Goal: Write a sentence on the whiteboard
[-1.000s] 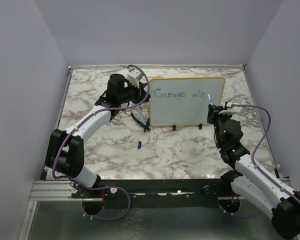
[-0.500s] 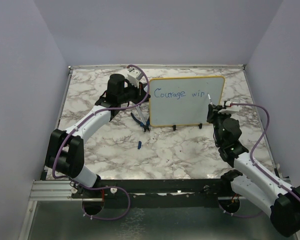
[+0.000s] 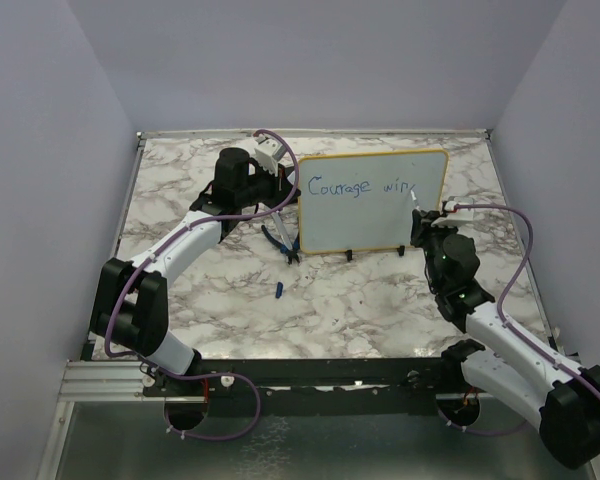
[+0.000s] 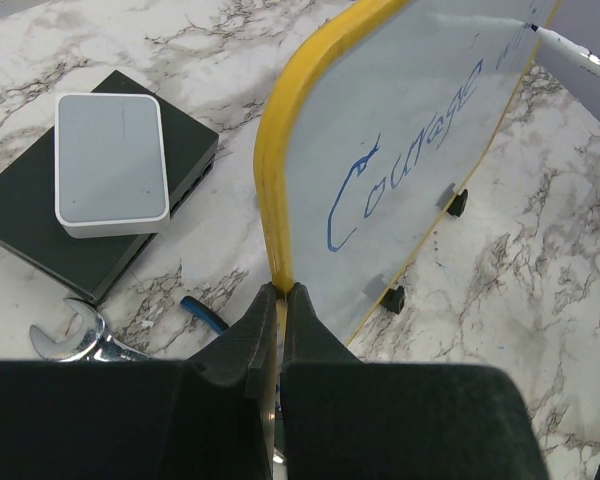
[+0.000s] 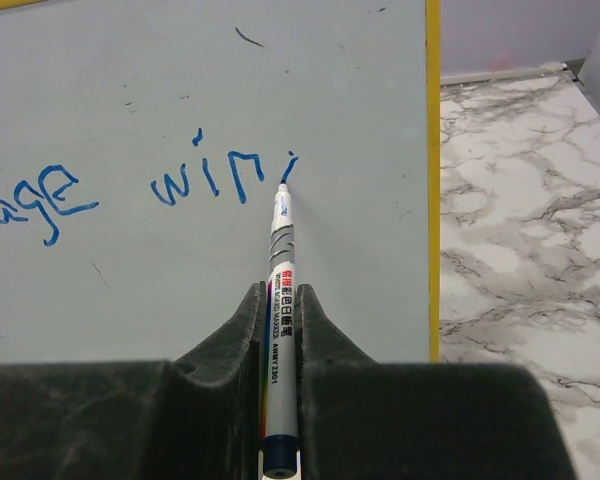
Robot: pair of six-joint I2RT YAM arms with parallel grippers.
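The left gripper (image 4: pixel 280 292) pinches the yellow left edge of the whiteboard (image 3: pixel 370 215), upright mid-table, and the right gripper (image 5: pixel 280 300) clamps a marker (image 5: pixel 281 240), tip after "win"; a hard press may tilt the board or smear the stroke.

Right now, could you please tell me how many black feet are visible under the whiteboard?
2. The first foot stands below the whiteboard, left of its middle; the second foot is further right along the bottom edge. Any feet behind the board may be hidden.
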